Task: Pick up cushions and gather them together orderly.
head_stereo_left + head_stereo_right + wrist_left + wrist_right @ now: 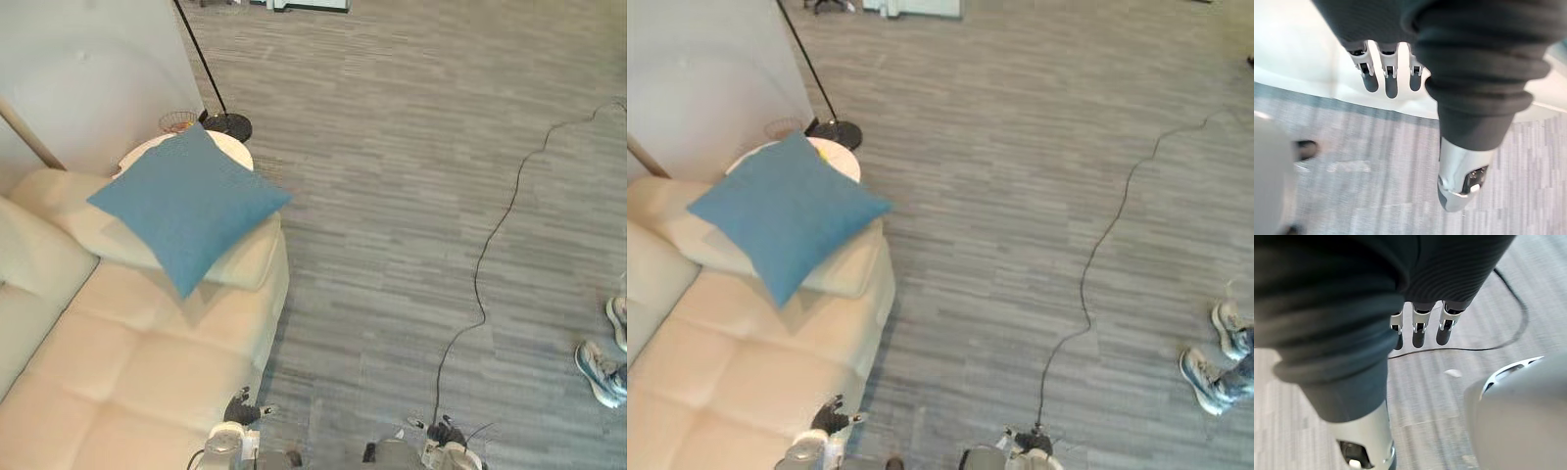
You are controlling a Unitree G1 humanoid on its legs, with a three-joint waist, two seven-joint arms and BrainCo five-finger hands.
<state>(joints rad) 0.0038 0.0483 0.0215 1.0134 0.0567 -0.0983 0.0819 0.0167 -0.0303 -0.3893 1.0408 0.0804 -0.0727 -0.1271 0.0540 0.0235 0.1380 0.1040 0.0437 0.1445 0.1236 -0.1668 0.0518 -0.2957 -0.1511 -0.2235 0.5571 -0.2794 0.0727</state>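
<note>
To my left stands the cream sofa (127, 372). At its far end is the cream armrest, and a blue cushion (186, 206) lies flat on top of it. The grey floor (411, 196) carries a round black lamp base (227, 125) beyond the sofa and a person's shoes (600, 372) to my right.

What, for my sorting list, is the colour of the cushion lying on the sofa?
Plain blue; the cushion shows best in the left eye view.
</note>
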